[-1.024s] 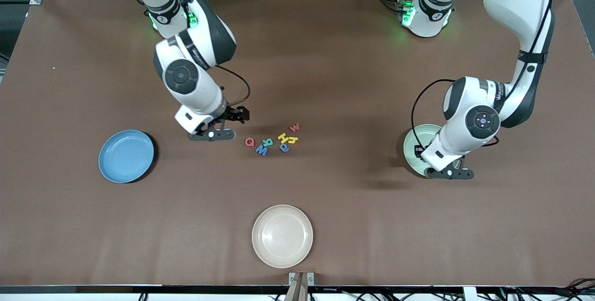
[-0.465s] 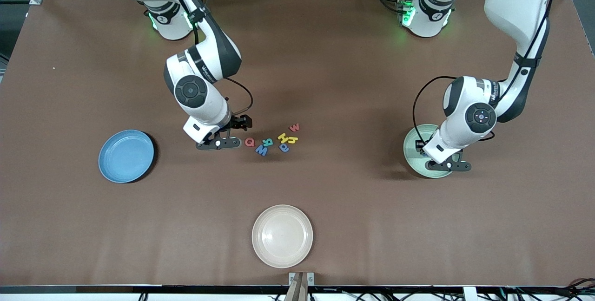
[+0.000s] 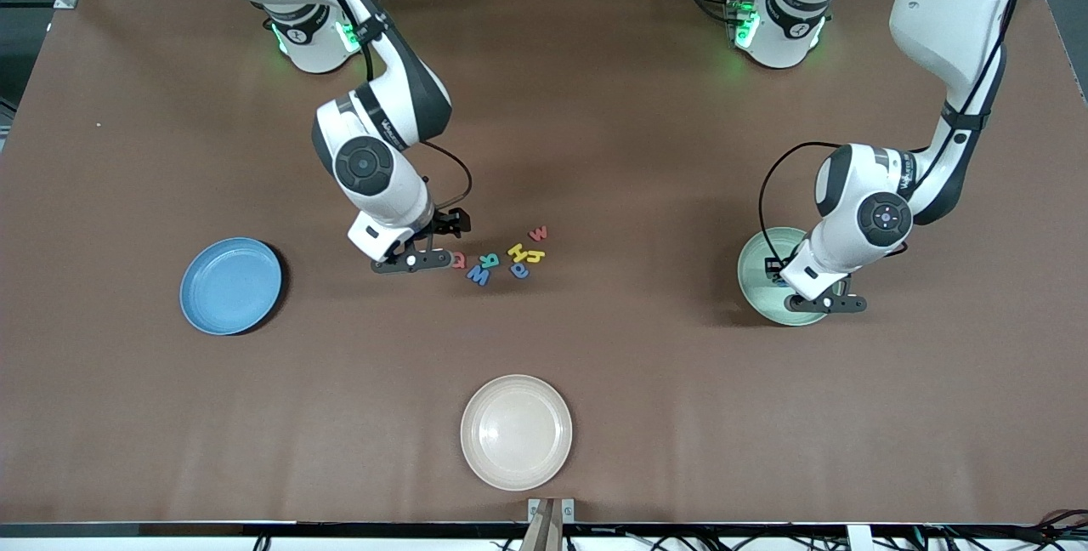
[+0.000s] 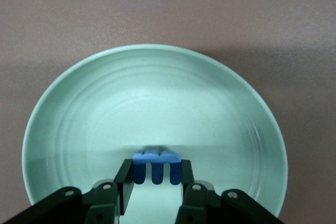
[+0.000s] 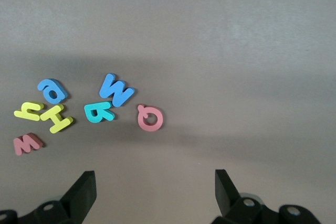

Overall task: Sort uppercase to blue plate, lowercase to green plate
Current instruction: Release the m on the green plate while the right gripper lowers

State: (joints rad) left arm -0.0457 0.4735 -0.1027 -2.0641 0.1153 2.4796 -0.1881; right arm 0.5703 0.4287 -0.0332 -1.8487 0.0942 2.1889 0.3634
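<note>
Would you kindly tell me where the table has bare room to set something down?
Bare table lies between the blue plate and white plate, and between the letters and green plate. The letter cluster under the right gripper is crowded.

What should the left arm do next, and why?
Probably open the left gripper and let go. Its fingers pinch a small blue letter right over the green plate, so the letter would likely drop inside. The right gripper hangs open over the table beside the red Q.
</note>
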